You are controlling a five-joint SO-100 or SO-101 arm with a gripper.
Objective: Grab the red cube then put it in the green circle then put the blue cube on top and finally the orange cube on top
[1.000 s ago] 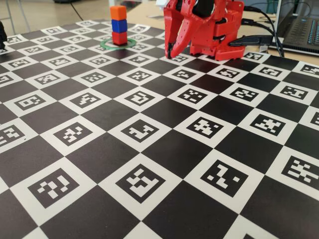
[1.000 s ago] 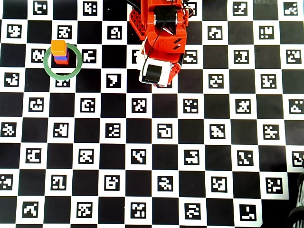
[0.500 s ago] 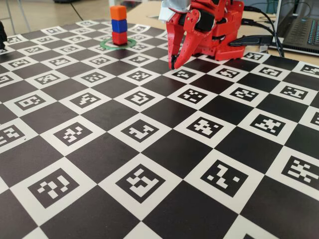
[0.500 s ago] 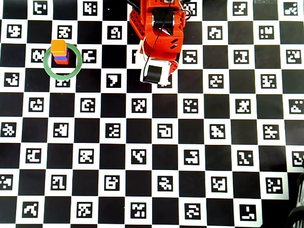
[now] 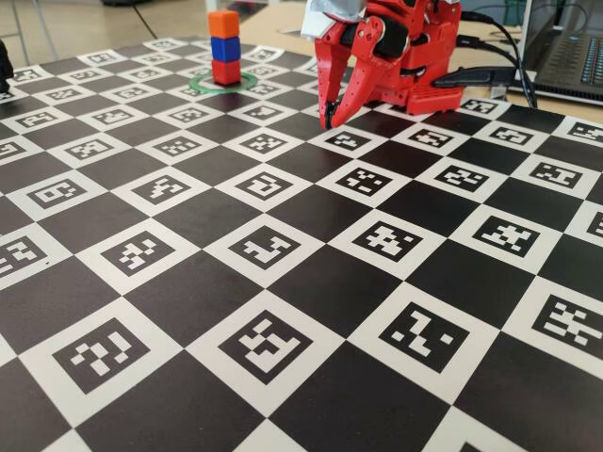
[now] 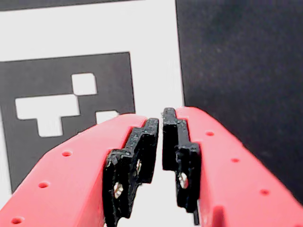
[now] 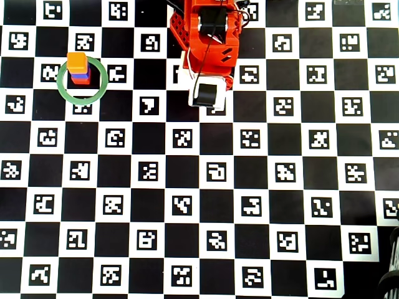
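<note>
Three cubes stand stacked inside the green circle (image 5: pixel 202 85) at the far left of the board. The red cube (image 5: pixel 226 72) is at the bottom, the blue cube (image 5: pixel 225 48) sits on it, and the orange cube (image 5: pixel 223 24) is on top. From overhead only the orange cube (image 7: pixel 77 61), parts of the blue and red cubes and the green circle (image 7: pixel 63 88) show. My gripper (image 5: pixel 327 121) hangs point-down over the board, well to the right of the stack. In the wrist view the gripper (image 6: pixel 160 137) is shut, with only a sliver between the black pads (image 6: pixel 144 151) and nothing held.
The red arm's base (image 7: pixel 212 37) sits at the far middle edge of the checkered marker board (image 5: pixel 283 311). A laptop (image 5: pixel 570 56) and cables (image 5: pixel 480 75) lie behind the base on the right.
The gripper has swung a little forward off the base and come down slightly. The stack of cubes has not moved.
</note>
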